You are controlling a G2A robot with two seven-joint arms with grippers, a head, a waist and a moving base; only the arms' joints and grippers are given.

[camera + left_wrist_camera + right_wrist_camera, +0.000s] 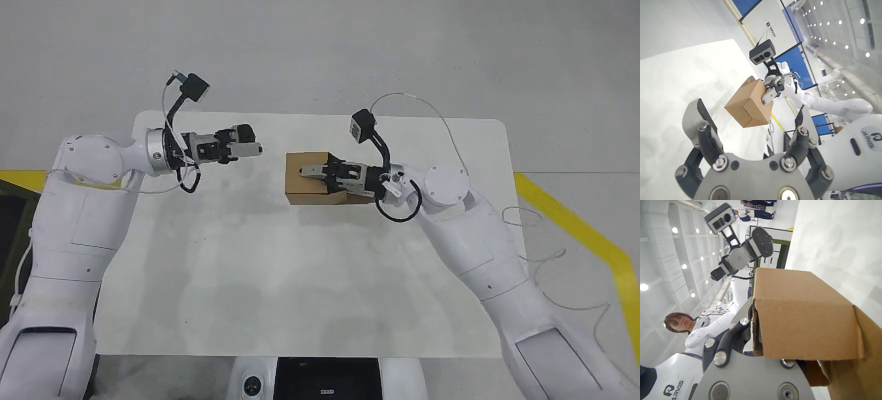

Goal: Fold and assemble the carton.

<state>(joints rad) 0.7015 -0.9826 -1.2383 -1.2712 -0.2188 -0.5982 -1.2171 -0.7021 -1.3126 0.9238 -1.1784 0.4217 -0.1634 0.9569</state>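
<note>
Top view — brown cardboard carton (300, 192) already box-shaped, held by right gripper (314, 172); left gripper (254, 148) wide, empty — end flaps prob. left to shut.

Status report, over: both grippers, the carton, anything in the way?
Right gripper shut on carton wall. Left gripper open, empty, apart from carton. Carton folded into box shape. Nothing between grippers.

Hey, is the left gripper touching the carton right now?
Apart. The top view shows bare table between the left gripper and the carton; the left wrist view shows its open fingers well short of it.
</note>
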